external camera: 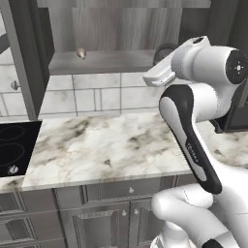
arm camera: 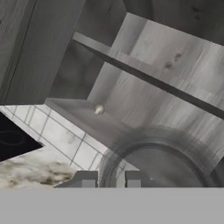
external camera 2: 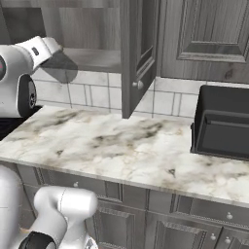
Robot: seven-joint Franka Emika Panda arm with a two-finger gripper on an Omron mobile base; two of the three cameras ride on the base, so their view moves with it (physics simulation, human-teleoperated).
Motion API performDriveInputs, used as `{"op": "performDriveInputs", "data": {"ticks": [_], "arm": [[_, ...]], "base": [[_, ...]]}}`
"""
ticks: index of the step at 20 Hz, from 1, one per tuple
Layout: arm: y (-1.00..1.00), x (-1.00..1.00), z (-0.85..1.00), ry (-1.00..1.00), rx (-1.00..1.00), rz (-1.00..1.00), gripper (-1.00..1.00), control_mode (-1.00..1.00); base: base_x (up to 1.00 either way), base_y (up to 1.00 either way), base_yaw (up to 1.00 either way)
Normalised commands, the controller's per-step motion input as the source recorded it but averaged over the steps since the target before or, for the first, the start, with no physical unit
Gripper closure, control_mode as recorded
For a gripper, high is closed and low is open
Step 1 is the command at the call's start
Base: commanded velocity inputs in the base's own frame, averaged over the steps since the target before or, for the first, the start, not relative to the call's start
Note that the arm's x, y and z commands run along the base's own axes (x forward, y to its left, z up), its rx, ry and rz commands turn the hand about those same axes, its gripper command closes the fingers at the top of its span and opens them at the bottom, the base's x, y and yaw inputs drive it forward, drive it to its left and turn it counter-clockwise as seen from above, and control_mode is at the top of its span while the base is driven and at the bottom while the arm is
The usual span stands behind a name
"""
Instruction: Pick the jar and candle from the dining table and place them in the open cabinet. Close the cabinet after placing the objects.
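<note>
The cabinet (external camera: pixel 101 62) stands open above the counter, and its right door (external camera 2: pixel 138 58) swings out toward me. My gripper (arm camera: pixel 110 179) is shut on the dark grey jar (arm camera: pixel 157 162), whose round top looms large in the hand view. In the left base view the jar (external camera: pixel 164 51) hangs at the cabinet's front edge, toward the right end, half hidden by my hand. The candle (external camera: pixel 81 52) is a small pale shape on the left of the cabinet floor, and it is a pale speck (arm camera: pixel 99 109) in the hand view. The dining table is out of view.
A veined marble counter (external camera: pixel 106 145) runs below the cabinet, with a black cooktop (external camera: pixel 14 150) at its left end. A black box-like appliance (external camera 2: pixel 223 121) stands on the counter to the right. The left cabinet door (external camera: pixel 24 58) is also swung open. A tiled wall (external camera: pixel 97 97) sits behind.
</note>
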Motion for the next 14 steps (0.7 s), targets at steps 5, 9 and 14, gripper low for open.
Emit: {"op": "performDriveInputs", "data": {"ticks": [5,9,14], "arm": [[0.00,0.19,0.13,-0.11,0.00,0.11,1.00,-1.00],[0.01,0.08,0.16,-0.06,-0.01,0.02,1.00,-1.00],[0.01,0.11,0.09,0.00,0.00,0.00,1.00,-1.00]], "base": [[0.00,0.00,0.00],[0.00,0.00,0.00],[0.00,0.00,0.00]]}}
